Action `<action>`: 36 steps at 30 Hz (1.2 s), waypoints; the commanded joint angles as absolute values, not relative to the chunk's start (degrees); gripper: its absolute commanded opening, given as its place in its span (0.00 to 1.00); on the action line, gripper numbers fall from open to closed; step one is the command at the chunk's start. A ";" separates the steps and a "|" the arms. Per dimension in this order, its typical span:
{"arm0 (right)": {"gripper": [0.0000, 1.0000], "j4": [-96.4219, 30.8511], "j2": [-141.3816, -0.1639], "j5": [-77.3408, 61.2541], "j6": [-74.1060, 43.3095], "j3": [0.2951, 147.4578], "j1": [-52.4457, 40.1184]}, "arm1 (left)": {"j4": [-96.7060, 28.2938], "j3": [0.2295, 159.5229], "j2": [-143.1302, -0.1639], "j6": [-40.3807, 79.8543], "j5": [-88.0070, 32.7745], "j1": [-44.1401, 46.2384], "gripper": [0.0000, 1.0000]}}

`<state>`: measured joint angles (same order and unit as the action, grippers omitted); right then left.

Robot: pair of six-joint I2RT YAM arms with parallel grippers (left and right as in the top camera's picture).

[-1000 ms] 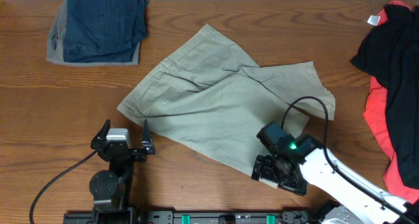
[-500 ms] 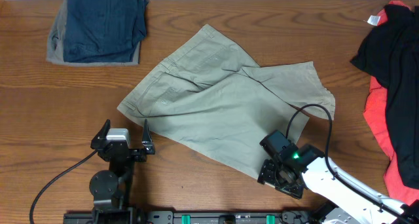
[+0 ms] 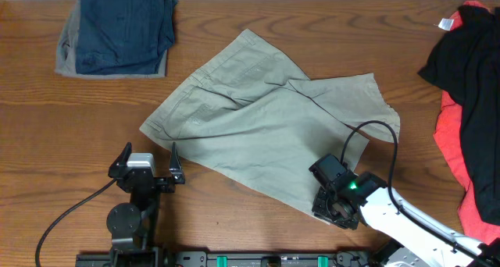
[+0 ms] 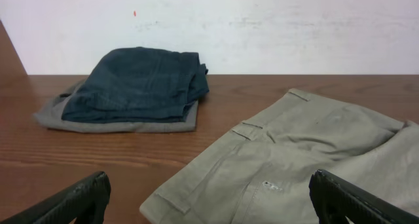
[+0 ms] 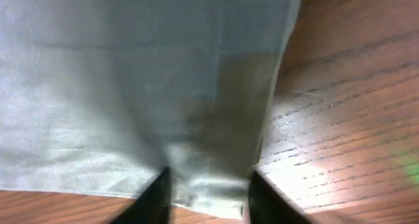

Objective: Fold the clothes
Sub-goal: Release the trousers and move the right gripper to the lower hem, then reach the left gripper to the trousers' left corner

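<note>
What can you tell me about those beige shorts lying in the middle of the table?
The shorts are light khaki woven cloth with waistband, belt loops and seams. They lie spread out, lightly creased, unfolded, diagonally on the wooden table, waistband toward the left. The right gripper straddles a leg hem at the near right corner; whether it pinches is unclear.

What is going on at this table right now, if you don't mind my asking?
A two-arm robot is about to fold a pair of khaki shorts, which lie spread out and unfolded on the table. The right gripper is at the near hem, a finger on either side of the fabric; whether it has clamped is unclear. The left gripper is open beside the waistband, touching nothing.
</note>
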<state>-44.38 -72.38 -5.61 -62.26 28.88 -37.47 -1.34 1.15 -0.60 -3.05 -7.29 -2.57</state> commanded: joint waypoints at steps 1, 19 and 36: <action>0.21 -44.36 -72.71 -4.54 -63.70 28.29 -37.78 | -3.38 0.23 -0.34 -3.40 -8.10 -2.83 0.98; 0.01 -43.20 -72.71 -2.28 -64.18 28.29 -37.78 | -3.36 0.23 -0.34 -3.38 -8.16 -2.83 0.98; 0.02 -42.87 -72.71 -1.52 -62.89 28.29 -37.78 | -0.60 1.48 -3.16 19.75 -12.36 -2.83 0.98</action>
<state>-42.96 -72.38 -3.09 -63.42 28.75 -37.47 -0.58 1.15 -3.01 16.43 -8.82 -2.57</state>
